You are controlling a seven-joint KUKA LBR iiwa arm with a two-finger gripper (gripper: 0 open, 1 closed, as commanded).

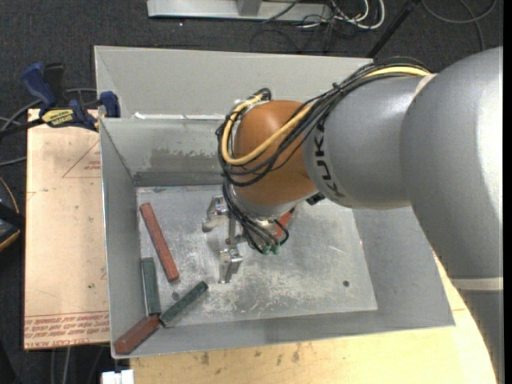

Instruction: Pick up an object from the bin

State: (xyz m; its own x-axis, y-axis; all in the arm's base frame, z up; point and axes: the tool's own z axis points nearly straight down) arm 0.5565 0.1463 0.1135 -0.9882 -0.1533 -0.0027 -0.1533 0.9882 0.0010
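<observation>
While the arm (400,134) comes in from the right, the gripper (224,238) hangs low over the middle of the bin (320,294). It sits just under the orange cover (268,154) on the wrist, and yellow and black cables (240,162) loop over that cover.

The fingers (232,264) are spread. One metal tip sits toward the far left and the other nearer, with bare scuffed bin floor between them. The tips look at or just above the floor; cannot tell if they touch it.

All the loose things lie to the left of the gripper, apart from it. One is a long red-brown bar (159,242), flat on the floor. It runs on a slant, its far end more to the left and its near end more to the right. It is near the far-left fingertip but not touching it.

A dark green bar (150,285) lies along the left wall, near of the red-brown bar, running near to far. A second dark green bar (182,302) lies slanted toward the near-left corner. Its left end meets a short red-brown piece (136,336) in that corner, so the two form one line. The near finger is just right of the second green bar's right end.
</observation>
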